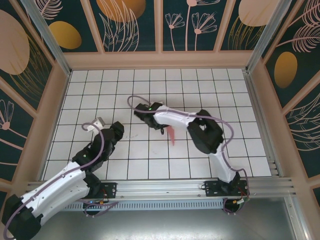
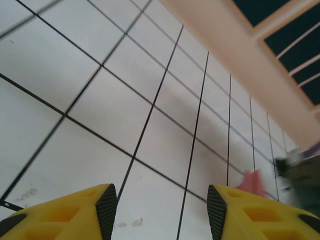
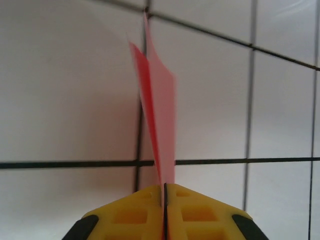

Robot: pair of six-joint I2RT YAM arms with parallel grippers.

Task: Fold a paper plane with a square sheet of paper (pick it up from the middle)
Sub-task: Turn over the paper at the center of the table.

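The square sheet of paper shows as a narrow folded salmon-pink paper plane (image 1: 172, 135). It hangs above the middle of the white grid table (image 1: 150, 165) with its point away from the fingers. My right gripper (image 1: 164, 128) is shut on its near end. In the right wrist view the yellow fingers (image 3: 145, 210) meet at my right gripper (image 3: 165, 186), and the paper plane (image 3: 160, 110) stands edge-on out of them. My left gripper (image 1: 119, 126) hovers to the left of it, apart from the paper. In the left wrist view my left gripper (image 2: 161, 200) is open and holds nothing. The paper plane (image 2: 252, 182) shows past its right finger.
Low pinkish walls (image 1: 160, 60) ring the table on three sides. An aluminium rail (image 1: 165, 187) with both arm bases runs along the near edge. The right arm's elbow (image 1: 205, 132) bulks over the table's right half. The left wrist view shows the far wall (image 2: 240, 55).
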